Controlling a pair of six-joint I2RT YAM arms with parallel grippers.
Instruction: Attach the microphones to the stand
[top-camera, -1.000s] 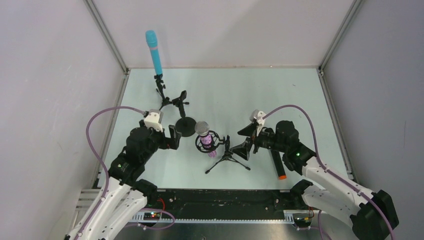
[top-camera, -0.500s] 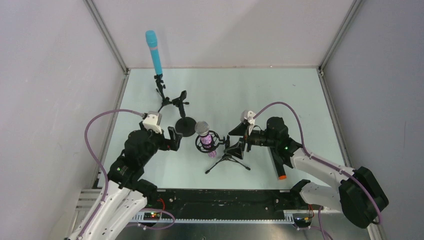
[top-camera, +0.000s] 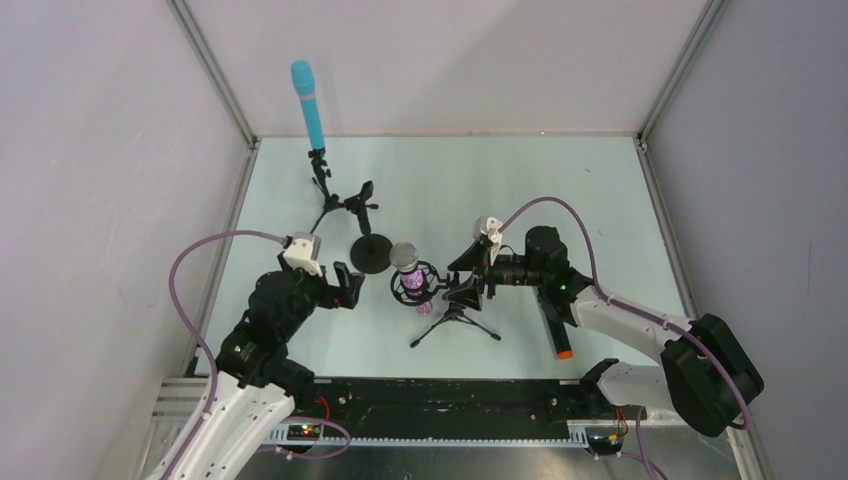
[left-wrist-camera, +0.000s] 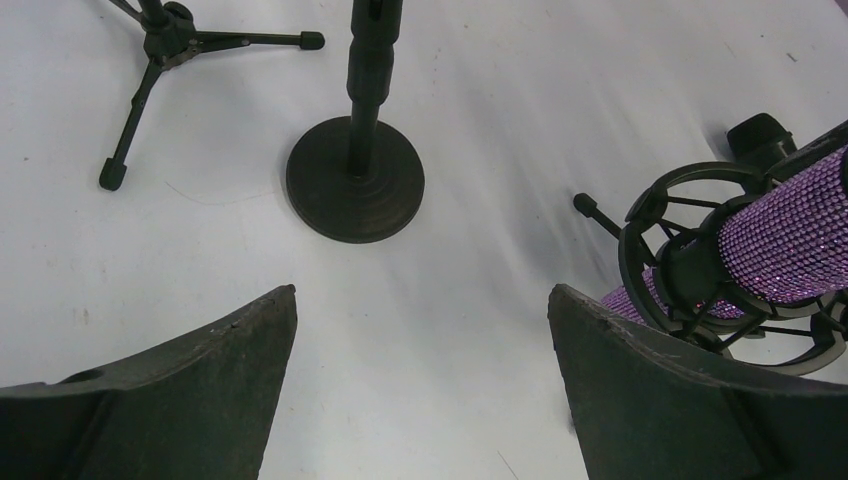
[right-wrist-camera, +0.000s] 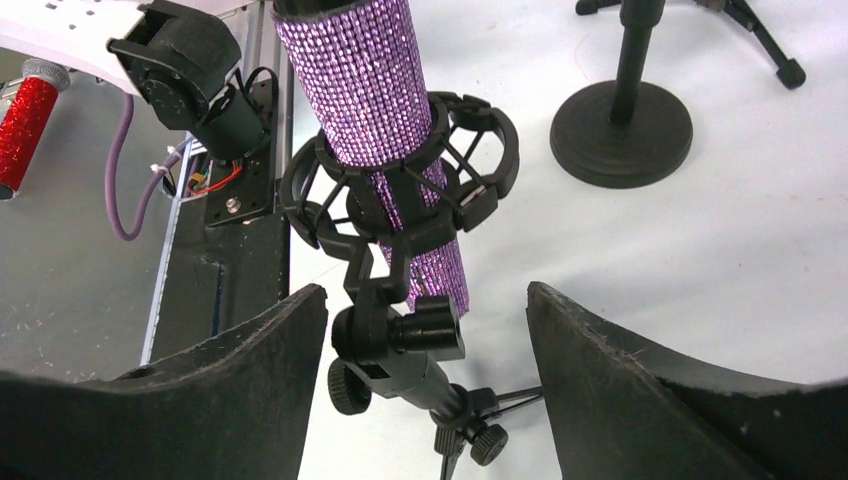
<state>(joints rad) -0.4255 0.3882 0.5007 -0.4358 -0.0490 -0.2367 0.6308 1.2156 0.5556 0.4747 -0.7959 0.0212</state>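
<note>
The light blue microphone (top-camera: 309, 104) stands upright in the far tripod stand (top-camera: 322, 190). A purple glitter microphone (top-camera: 410, 276) (right-wrist-camera: 375, 90) with a silver mesh head sits in a black shock mount (right-wrist-camera: 400, 190) on the near tripod stand (top-camera: 455, 318). My right gripper (top-camera: 468, 287) (right-wrist-camera: 425, 292) straddles that stand's swivel joint (right-wrist-camera: 400, 345), open, with a gap on each side. The black microphone with an orange end (top-camera: 556, 330) lies on the table under my right arm. My left gripper (top-camera: 350, 284) (left-wrist-camera: 420, 300) hovers open and empty just left of the purple microphone (left-wrist-camera: 790, 240).
A round-base stand (top-camera: 371, 252) (left-wrist-camera: 355, 180) (right-wrist-camera: 620, 130) holds no microphone and stands between the two tripods. White walls and metal posts bound the pale table. In the right wrist view a red glitter object (right-wrist-camera: 25, 125) lies beyond the table's near edge.
My right gripper has moved left up to the purple microphone's stand, and its jaws have narrowed around the swivel joint. The left gripper has shifted slightly toward the near side and stays open.
</note>
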